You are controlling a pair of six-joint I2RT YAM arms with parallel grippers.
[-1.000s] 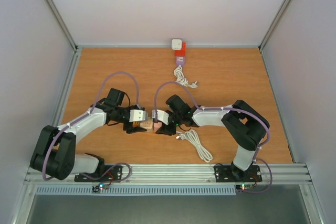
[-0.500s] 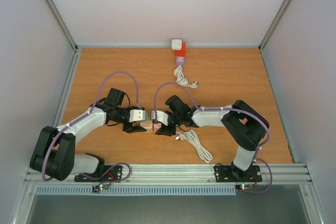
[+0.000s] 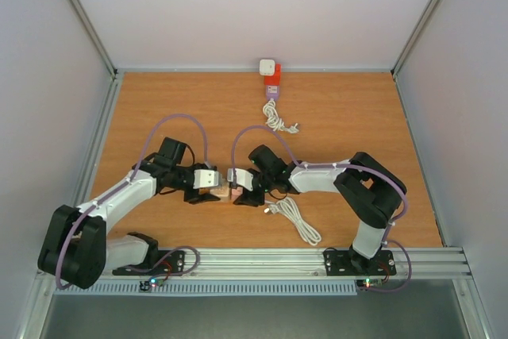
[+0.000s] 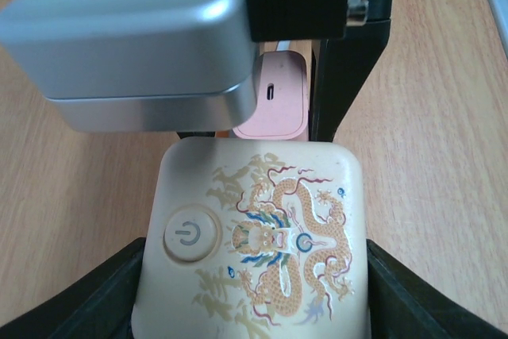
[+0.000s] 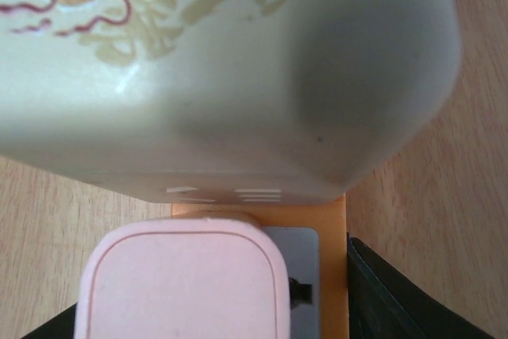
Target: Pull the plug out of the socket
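Observation:
A cream socket cube with a dragon print and a power button sits on the wooden table; in the top view the socket lies between both grippers. My left gripper is shut on it, one black finger on each side. A pink plug with a small port sits against the socket's far, orange face. My right gripper is shut around the pink plug, its black finger to the right. I cannot tell whether the prongs are still inside.
A loose white cable lies coiled on the table just right of the right gripper. A red power strip with a white adapter stands at the back edge, with a white cord bundled in front of it.
Both grippers and the socket are still in about the same place. The left gripper has closed further; the right grip is unchanged.

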